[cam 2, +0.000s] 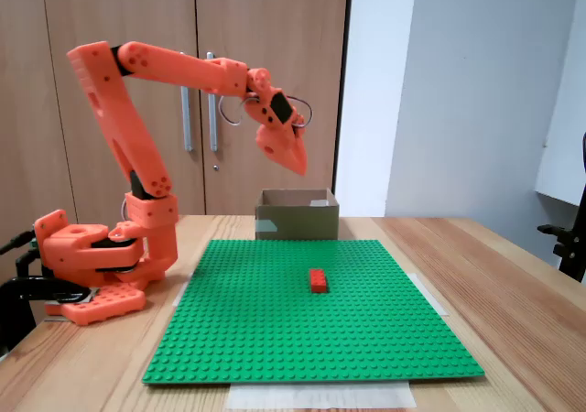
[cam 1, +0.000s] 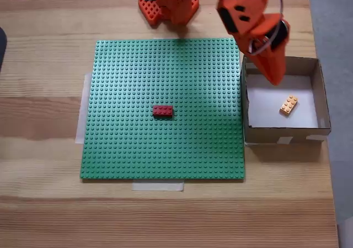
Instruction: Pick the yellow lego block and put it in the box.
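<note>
The yellow lego block (cam 1: 288, 104) lies flat on the white bottom of the box (cam 1: 284, 132), toward its right side, touching nothing. In a fixed view from the table's front, the box (cam 2: 295, 218) stands behind the green plate and its walls hide the block. My orange gripper (cam 1: 276, 78) hangs above the box's back left part, pointing down, its fingers closed to a point with nothing between them. From the front, the gripper (cam 2: 298, 167) is well above the box's rim.
A red brick (cam 1: 162, 111) sits near the middle of the green studded baseplate (cam 1: 138, 149), left of the box. The arm's base (cam 1: 168, 5) stands at the table's far edge. Bare wood surrounds the plate, and the box is near the table's right edge.
</note>
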`<state>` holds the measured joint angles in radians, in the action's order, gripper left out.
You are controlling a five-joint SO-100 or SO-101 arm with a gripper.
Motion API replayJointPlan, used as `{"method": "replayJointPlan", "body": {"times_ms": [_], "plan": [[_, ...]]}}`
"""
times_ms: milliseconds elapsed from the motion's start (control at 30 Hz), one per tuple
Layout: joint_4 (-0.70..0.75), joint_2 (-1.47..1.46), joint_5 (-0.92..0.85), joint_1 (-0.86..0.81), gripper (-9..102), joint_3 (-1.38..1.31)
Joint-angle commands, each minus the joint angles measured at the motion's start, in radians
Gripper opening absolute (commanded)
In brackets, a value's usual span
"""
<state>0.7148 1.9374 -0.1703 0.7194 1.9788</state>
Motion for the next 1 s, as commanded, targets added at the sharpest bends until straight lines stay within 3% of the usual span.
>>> {"method": "replayJointPlan", "body": {"times_ms": [0,267,667,967], "plan": [[-0.014,0.124,0.025,-0.035,-1,0.014],[-0.1,0.331,0.08,-0.172,-1,0.161],[-0.183,0.523,0.216,-0.506,-1,0.362],[-0.259,0.77,0.236,-0.643,-1,0.62]]}}
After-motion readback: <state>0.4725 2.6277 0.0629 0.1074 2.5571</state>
